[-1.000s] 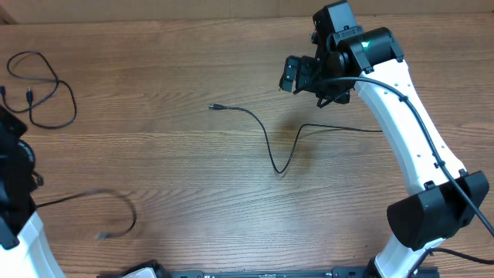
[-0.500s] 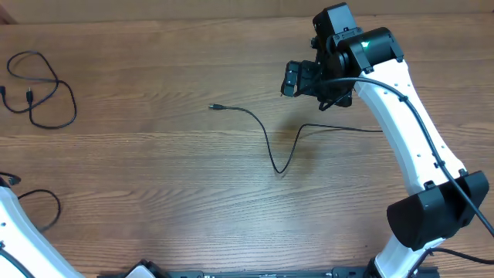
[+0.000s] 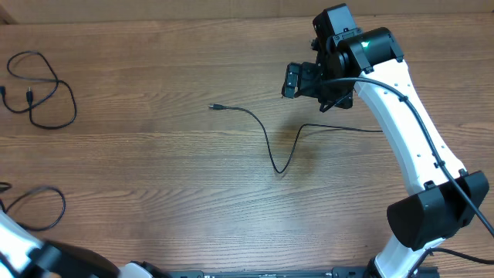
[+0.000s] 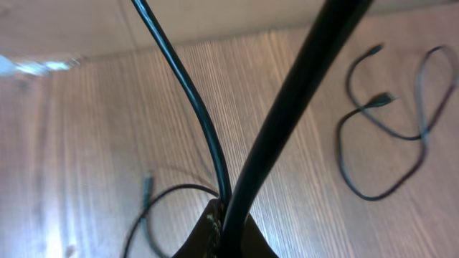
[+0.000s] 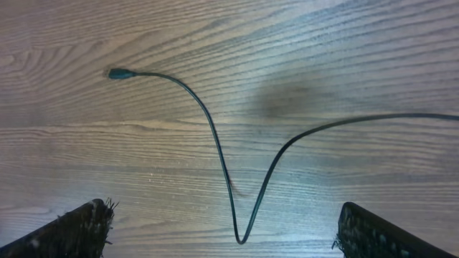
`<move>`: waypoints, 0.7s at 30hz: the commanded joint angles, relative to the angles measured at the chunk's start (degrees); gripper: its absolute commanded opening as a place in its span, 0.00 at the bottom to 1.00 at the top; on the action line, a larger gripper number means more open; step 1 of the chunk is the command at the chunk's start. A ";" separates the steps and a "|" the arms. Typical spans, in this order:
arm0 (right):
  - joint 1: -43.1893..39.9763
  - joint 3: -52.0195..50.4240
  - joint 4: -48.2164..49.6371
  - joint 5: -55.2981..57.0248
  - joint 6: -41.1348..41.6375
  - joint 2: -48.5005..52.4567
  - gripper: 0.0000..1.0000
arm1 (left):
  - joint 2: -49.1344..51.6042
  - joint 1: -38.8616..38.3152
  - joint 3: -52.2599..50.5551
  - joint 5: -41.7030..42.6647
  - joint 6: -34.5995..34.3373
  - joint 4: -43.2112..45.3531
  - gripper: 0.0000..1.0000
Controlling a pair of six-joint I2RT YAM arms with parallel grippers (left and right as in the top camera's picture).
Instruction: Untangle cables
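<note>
Wood-grain tabletop fills the overhead view, its far edge running along 12 o'clock. The middle cable lies near the centre in a V, with its plug toward 10 o'clock and its other end passing under the right arm at 3 o'clock. Bare wood lies open on every side of it.

The right claw hangs at 1 o'clock, apart from this cable. Seen from the wrist, its fingers stand wide apart, with the V between them.

A looped cable lies at 10 o'clock, close to the left edge. A third cable curls at 8 o'clock and touches the left edge.

The left arm is blurred at 7 o'clock. A thick black wire crosses the left claw, and its jaws are closed.
</note>
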 commanded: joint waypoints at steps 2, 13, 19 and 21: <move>-0.11 -0.09 -0.24 0.59 -0.46 -0.74 1.00 | 8.00 1.36 -0.74 7.37 1.88 3.82 0.04; -0.11 -0.09 -0.26 0.55 -0.39 -0.74 1.00 | 23.21 1.07 -0.74 10.99 7.02 12.74 0.04; -0.11 -0.07 -0.26 0.48 0.04 -0.74 1.00 | 32.35 1.07 -0.74 12.26 7.41 14.80 0.04; -0.11 -0.07 -0.28 0.26 0.07 -0.74 1.00 | 34.40 1.07 -0.74 12.26 7.41 15.10 0.04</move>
